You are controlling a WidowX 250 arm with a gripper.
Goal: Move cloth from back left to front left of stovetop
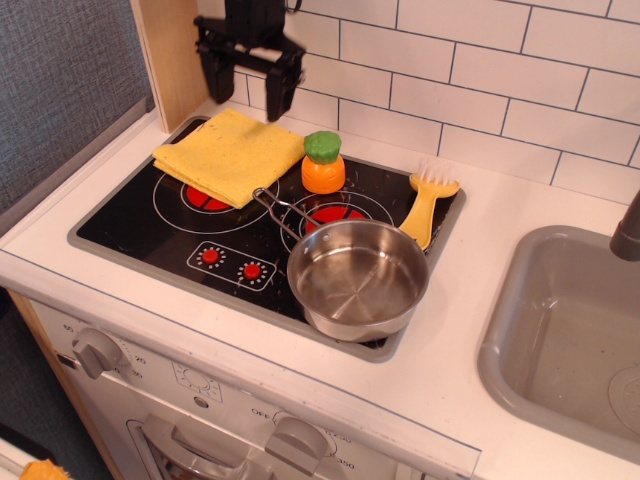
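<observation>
The yellow folded cloth (231,155) lies flat on the back left of the black stovetop (150,225), covering part of the back left burner ring. My gripper (246,90) hangs above and just behind the cloth's far edge, near the tiled wall. Its two black fingers point down and stand apart, open and empty. It does not touch the cloth.
An orange toy carrot with a green top (323,163) stands right of the cloth. A steel pot (357,277) sits at the front right of the stovetop, its handle pointing toward the cloth. A yellow toy brush (427,204) lies at the back right. A grey sink (570,330) is at right. A wooden post (175,55) stands left of the gripper.
</observation>
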